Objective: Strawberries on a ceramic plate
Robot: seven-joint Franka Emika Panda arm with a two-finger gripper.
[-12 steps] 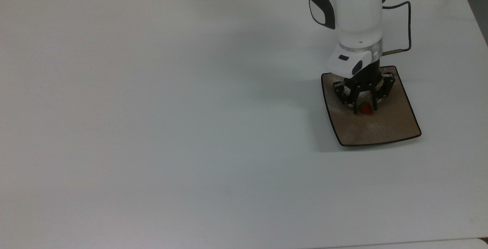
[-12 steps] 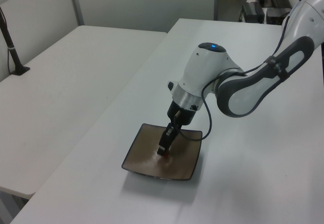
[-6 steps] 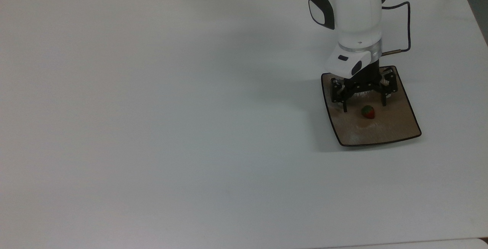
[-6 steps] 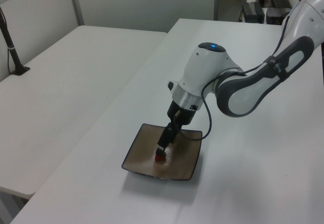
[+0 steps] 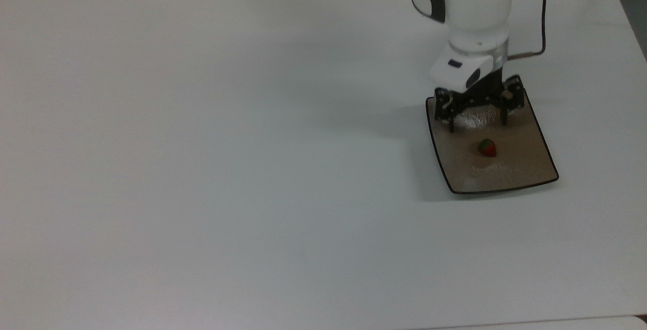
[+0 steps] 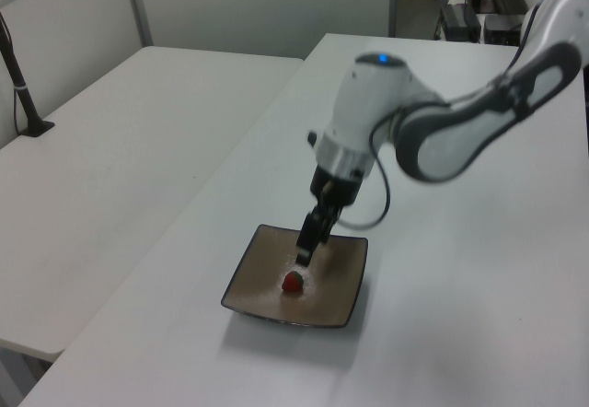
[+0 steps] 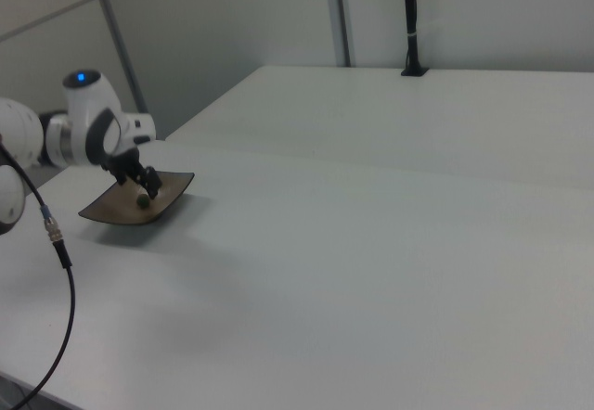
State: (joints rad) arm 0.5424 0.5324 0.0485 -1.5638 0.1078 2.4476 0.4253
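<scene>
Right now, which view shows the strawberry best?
The top view: the strawberry lies unobstructed on the ceramic plate, clear of the open end effector. The left view shows a red blob, the right view a dark speck.

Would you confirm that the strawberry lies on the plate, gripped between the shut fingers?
Not quite. The strawberry does lie on the plate, but nothing grips it: in the top view the gripper is open and raised clear of the berry, its fingers spread apart over the plate's far side.
</scene>
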